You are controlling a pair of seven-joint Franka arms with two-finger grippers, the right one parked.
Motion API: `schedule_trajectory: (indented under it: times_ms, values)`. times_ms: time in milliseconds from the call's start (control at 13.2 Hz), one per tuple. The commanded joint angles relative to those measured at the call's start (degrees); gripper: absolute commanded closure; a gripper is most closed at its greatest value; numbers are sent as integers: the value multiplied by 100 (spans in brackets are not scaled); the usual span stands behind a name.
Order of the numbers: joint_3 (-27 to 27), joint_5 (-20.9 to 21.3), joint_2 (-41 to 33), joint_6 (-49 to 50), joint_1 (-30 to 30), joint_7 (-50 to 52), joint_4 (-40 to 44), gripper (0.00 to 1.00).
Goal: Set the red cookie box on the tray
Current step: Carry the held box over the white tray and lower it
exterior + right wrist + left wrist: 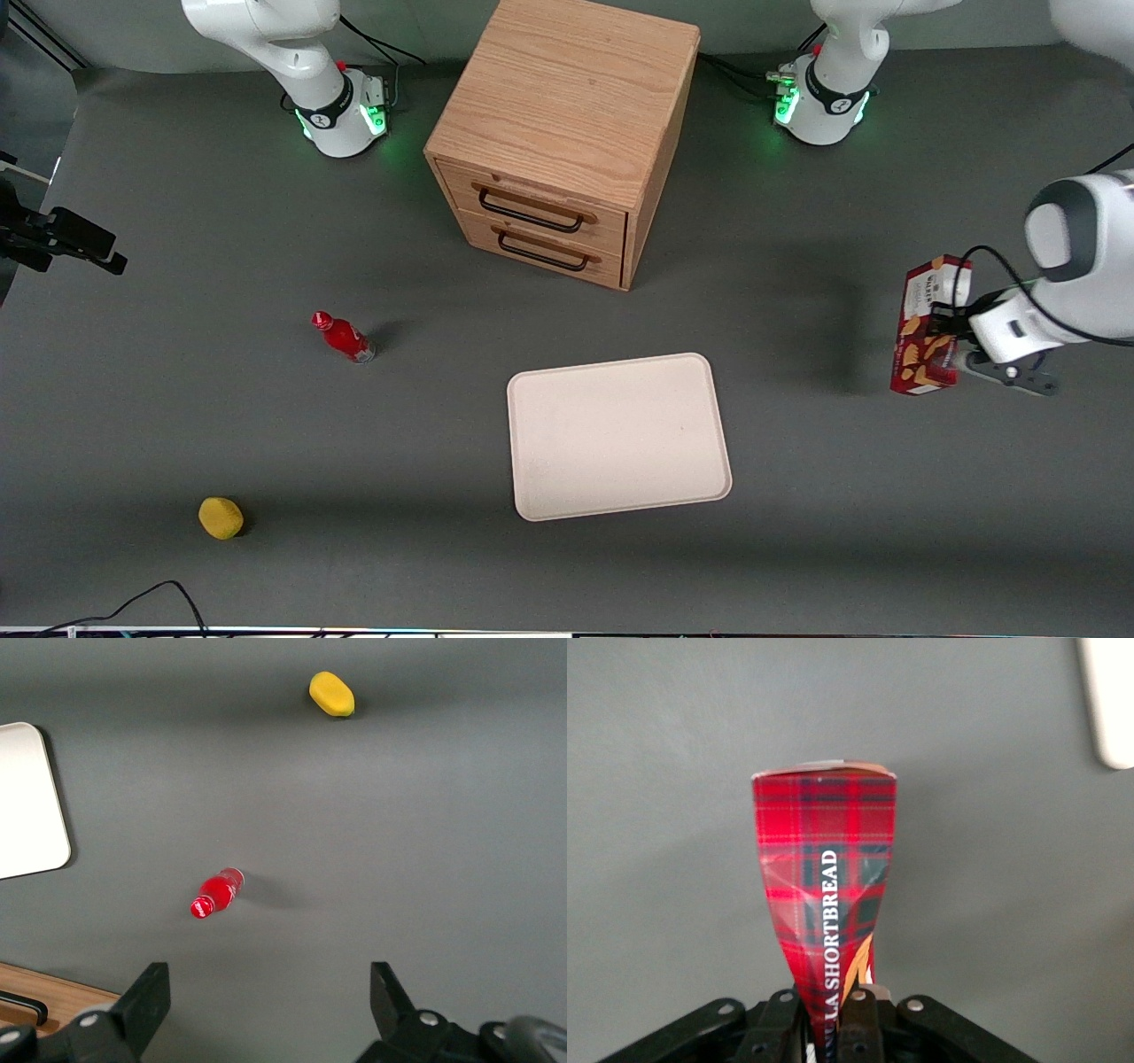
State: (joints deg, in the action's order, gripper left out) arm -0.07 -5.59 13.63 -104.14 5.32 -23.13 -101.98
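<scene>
With the tool (950,341) clamped on the red cookie box (926,326), which hangs clear of the tabletop (266,425) toward the working arm's end, the carry step seems under way (tray (617,436) unoccupied); next it must travel over the tray, lower, release.

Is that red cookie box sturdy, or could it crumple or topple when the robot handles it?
The red cookie box looks pinched where the gripper clamps it, so it is probably thin, light cardboard. Being tall and slim, it may tip if set upright on the tray.
</scene>
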Motion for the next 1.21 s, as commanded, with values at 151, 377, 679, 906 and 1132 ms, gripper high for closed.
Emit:
schedule_trajectory:
  times_ms: [151,377,679,906,1132]
  values:
    - [-1061,-39,43,1677,-57,2833,1891,100]
    - [-2396,241,471,909,-93,4961,1866,100]
    - [-3314,1697,1788,-779,-294,6477,1726,100]
    - [-3359,2893,2590,-2300,-339,6997,1296,100]
    - [-3350,3398,2855,-2532,-330,7147,1277,1]
